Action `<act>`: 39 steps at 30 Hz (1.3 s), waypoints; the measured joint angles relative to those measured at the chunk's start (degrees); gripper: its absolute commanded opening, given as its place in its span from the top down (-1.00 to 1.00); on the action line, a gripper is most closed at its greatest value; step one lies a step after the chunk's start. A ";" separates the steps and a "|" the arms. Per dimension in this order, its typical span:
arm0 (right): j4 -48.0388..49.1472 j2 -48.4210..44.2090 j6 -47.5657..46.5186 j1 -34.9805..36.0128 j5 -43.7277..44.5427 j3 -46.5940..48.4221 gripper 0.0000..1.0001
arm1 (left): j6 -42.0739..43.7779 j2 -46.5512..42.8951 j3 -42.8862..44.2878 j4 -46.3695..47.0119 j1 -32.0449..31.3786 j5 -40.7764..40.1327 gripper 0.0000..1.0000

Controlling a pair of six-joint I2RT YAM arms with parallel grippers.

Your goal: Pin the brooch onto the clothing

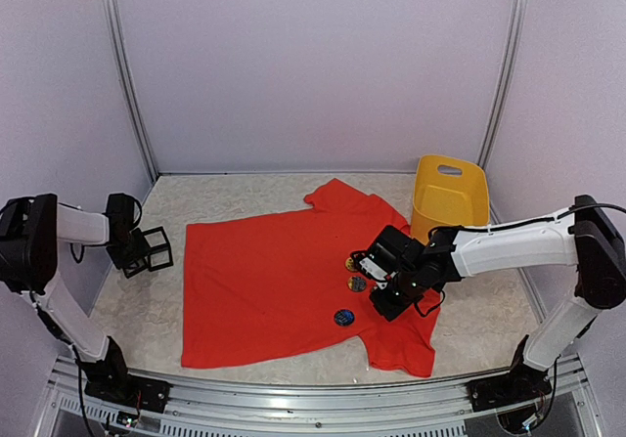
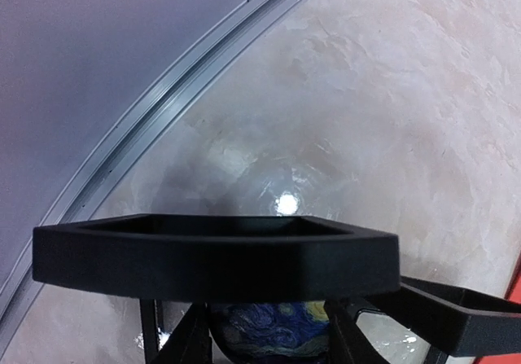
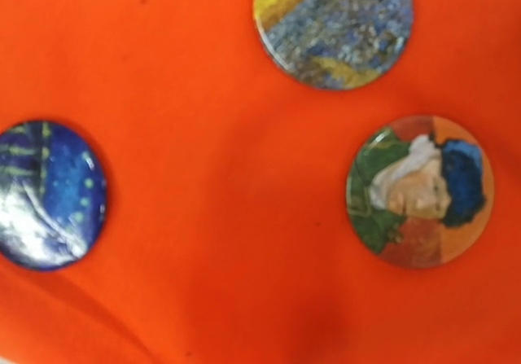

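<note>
The red T-shirt lies spread flat on the table. Four round brooches rest on its right part: a yellow-and-blue one, a portrait one, a dark blue one and one more; the dark blue one is also in the top view. My right gripper hovers low over them; its fingers are out of the wrist view and I cannot tell how they stand. My left gripper is left of the shirt, above the table, shut on a blue swirl-painted brooch.
A yellow plastic basket stands at the back right, just behind the right arm. Pale walls and metal frame rails enclose the table. A black open-frame rack stands on the marbled tabletop under the left gripper.
</note>
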 measured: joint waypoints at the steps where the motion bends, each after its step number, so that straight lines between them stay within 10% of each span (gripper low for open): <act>1: 0.00 0.02 -0.02 0.00 0.00 0.02 0.74 | -0.02 -0.55 -0.20 -0.09 0.00 0.24 0.57; 21: 1.64 -2.45 -0.70 -2.43 -4.07 1.44 0.71 | -0.70 -16.61 -1.20 -5.09 -11.85 -2.29 0.57; 30: 9.03 -9.79 -0.90 -11.89 -14.60 6.88 0.61 | 6.10 -25.09 7.89 -6.86 -37.20 -11.91 0.58; 39: 17.33 -10.34 1.49 -13.99 -27.34 15.15 0.29 | 34.51 -19.82 10.23 11.98 -68.13 -17.84 0.58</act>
